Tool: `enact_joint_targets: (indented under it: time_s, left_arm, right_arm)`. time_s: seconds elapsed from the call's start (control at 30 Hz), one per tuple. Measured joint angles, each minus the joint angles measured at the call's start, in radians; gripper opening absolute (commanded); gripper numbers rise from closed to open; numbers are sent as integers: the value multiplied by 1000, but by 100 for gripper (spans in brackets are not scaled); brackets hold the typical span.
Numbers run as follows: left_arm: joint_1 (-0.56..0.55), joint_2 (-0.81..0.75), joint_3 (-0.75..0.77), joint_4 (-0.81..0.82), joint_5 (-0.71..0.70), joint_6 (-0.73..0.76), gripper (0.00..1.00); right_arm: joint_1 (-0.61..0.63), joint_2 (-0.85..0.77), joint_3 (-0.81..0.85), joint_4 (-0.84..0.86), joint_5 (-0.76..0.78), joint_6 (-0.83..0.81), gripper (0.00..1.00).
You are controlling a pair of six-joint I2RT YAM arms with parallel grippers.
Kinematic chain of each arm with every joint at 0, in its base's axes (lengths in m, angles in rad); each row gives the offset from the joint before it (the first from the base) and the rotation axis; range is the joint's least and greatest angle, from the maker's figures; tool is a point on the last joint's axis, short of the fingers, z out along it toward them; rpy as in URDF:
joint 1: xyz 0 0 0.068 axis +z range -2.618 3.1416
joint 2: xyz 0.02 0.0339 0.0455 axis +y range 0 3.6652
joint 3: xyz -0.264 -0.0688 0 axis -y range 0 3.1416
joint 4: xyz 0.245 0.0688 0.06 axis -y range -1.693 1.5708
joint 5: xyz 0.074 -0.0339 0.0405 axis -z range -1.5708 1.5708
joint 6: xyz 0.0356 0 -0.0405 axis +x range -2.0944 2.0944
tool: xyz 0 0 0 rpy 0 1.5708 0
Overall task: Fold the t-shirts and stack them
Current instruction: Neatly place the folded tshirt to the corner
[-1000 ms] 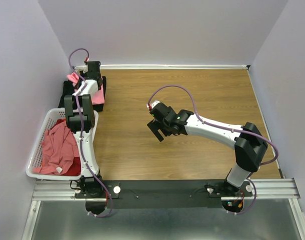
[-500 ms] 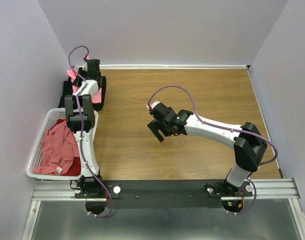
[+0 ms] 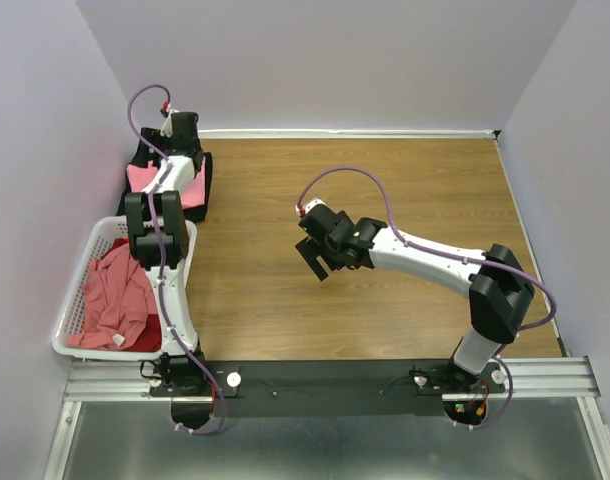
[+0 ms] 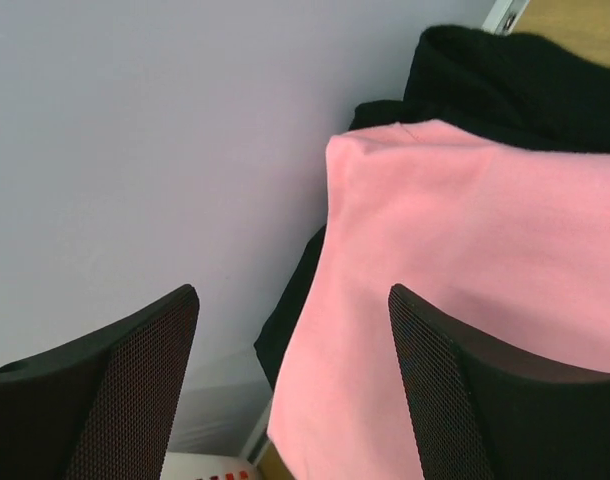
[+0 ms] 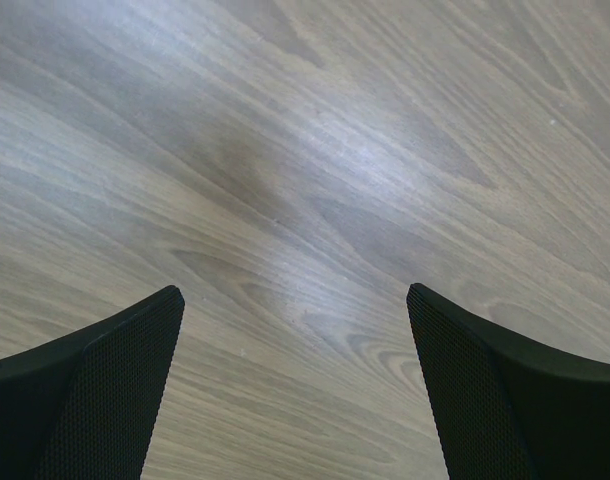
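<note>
A folded salmon-pink t-shirt (image 3: pixel 148 180) (image 4: pixel 465 250) lies on a black t-shirt (image 3: pixel 205 172) (image 4: pixel 515 70) in the far left corner, against the wall. My left gripper (image 3: pixel 153 150) (image 4: pixel 293 300) hovers over the pink shirt's wall-side edge, open, with nothing between its fingers. More salmon-pink t-shirts (image 3: pixel 115 295) and a red one (image 3: pixel 150 335) lie crumpled in the basket. My right gripper (image 3: pixel 315 262) (image 5: pixel 295 295) hangs open above bare wood at mid-table, holding nothing.
The white slatted basket (image 3: pixel 73 300) stands at the near left, beside the left arm's base. The lilac wall (image 4: pixel 135 150) is close to the stack on its left. Wooden tabletop (image 3: pixel 385 180) stretches to the right.
My left gripper has opened and let go of the pink shirt's raised edge, which now lies flat on the stack. That wrist rose slightly. The right arm stayed put.
</note>
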State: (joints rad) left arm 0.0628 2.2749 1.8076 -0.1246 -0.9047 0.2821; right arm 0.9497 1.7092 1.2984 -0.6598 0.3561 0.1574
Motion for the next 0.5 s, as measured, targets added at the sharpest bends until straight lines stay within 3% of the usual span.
enact_joint_targets:
  time_s: [0.13,0.27,0.5]
  left_arm:
    - [-17,-95,0,-75,78,-103,84]
    - [-60,-267,-12,-150,260,-268,85]
    - [-160,-639,-207,-159,597,-496,85]
  right_arm:
    - [-11,0,37,-6,37,36,100]
    - [-50,0,73,-8,78,80,100]
    - [-280,-71,65,-16,140,211,100]
